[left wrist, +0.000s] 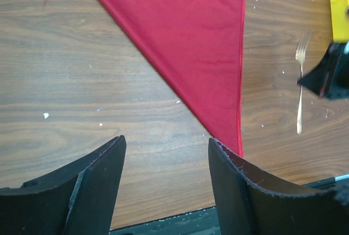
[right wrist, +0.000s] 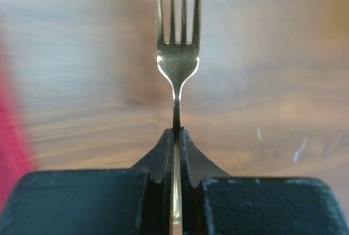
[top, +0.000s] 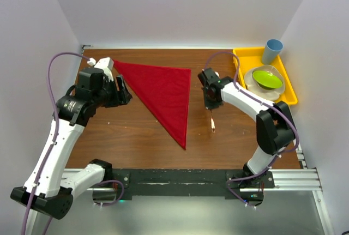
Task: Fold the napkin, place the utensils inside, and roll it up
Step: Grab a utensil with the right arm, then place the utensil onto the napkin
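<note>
The red napkin (top: 163, 90) lies flat on the wooden table, folded into a triangle with its tip toward the near edge; it also shows in the left wrist view (left wrist: 196, 44). My right gripper (top: 210, 108) is shut on the thin copper fork (top: 212, 122) just right of the napkin; the right wrist view shows the jaws (right wrist: 177, 132) pinching the neck of the fork (right wrist: 177, 55), tines pointing away. The fork (left wrist: 299, 93) also shows in the left wrist view. My left gripper (top: 123, 91) is open and empty (left wrist: 166, 139) over bare wood at the napkin's left edge.
A yellow tray (top: 241, 60) stands at the back right with a blue cup (top: 272, 51) and a green bowl (top: 267, 78) on a white plate. A black rail (top: 180, 180) runs along the table's near edge. White walls close in the sides and back.
</note>
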### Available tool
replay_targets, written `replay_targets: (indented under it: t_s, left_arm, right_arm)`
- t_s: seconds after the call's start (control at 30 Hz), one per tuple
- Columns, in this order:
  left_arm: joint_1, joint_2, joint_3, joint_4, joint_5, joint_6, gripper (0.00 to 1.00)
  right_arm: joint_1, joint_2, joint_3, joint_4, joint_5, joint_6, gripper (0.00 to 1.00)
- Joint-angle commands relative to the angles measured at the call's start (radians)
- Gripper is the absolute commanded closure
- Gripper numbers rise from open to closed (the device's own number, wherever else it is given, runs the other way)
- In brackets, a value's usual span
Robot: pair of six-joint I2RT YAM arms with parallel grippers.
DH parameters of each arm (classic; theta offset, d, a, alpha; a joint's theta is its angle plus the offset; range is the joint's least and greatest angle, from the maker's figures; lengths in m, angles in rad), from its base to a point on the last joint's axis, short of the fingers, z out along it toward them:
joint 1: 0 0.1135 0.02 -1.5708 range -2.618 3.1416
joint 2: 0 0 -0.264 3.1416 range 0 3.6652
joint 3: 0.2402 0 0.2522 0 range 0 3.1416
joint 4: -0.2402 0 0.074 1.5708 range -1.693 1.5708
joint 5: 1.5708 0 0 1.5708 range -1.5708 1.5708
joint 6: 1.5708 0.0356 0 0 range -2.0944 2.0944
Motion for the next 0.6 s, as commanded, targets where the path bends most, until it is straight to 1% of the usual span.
replay_targets:
  t_s: [0.0,0.03,0.07,0.13,0.17,0.23,0.27,0.33,0.37,0.4,0.43,0.47,0.5,0.53,0.57]
  left_arm:
    - [-0.002,0.012,0.090,-0.065,-0.014,-0.019,0.34]
    - [-0.002,0.012,0.107,-0.074,0.000,-0.022,0.34]
    - [-0.002,0.012,0.116,-0.080,0.005,-0.025,0.34]
    - [-0.002,0.013,0.134,-0.099,0.020,-0.028,0.34]
    - [-0.002,0.015,0.139,-0.103,0.023,-0.028,0.34]
    - [-0.002,0.015,0.141,-0.114,0.026,-0.028,0.34]
    - [-0.002,0.016,0.141,-0.119,0.028,-0.026,0.34]
    - [-0.002,0.022,0.150,-0.139,0.025,-0.022,0.35]
    - [-0.002,0.025,0.153,-0.143,0.022,-0.020,0.35]
    - [-0.002,0.027,0.156,-0.149,0.017,-0.020,0.35]
    - [-0.002,0.028,0.158,-0.155,0.013,-0.019,0.35]
    - [-0.002,0.027,0.159,-0.157,0.013,-0.017,0.35]
    - [-0.002,0.027,0.161,-0.159,0.011,-0.014,0.35]
    - [-0.002,0.027,0.159,-0.162,0.010,-0.013,0.35]
    - [-0.004,0.025,0.161,-0.163,0.008,-0.014,0.35]
  right_arm:
    - [0.032,0.035,0.224,0.052,-0.170,-0.303,1.00]
    - [0.042,0.064,0.268,0.051,-0.219,-0.321,1.00]
    - [0.053,0.116,0.358,0.040,-0.247,-0.341,1.00]
    - [0.093,0.179,0.445,0.040,-0.272,-0.389,1.00]
    - [0.108,0.255,0.538,0.023,-0.302,-0.409,1.00]
    - [0.154,0.337,0.650,-0.021,-0.302,-0.446,1.00]
    - [0.168,0.421,0.749,-0.055,-0.342,-0.459,1.00]
    - [0.205,0.487,0.831,-0.063,-0.359,-0.458,1.00]
    - [0.214,0.517,0.906,-0.063,-0.382,-0.446,1.00]
    - [0.225,0.581,0.948,-0.069,-0.388,-0.437,1.00]
    - [0.231,0.610,0.992,-0.080,-0.400,-0.429,1.00]
    - [0.236,0.641,1.081,-0.099,-0.413,-0.430,1.00]
    - [0.251,0.702,1.123,-0.109,-0.419,-0.430,1.00]
    - [0.257,0.728,1.161,-0.118,-0.419,-0.436,1.00]
    - [0.266,0.759,1.239,-0.139,-0.430,-0.447,1.00]
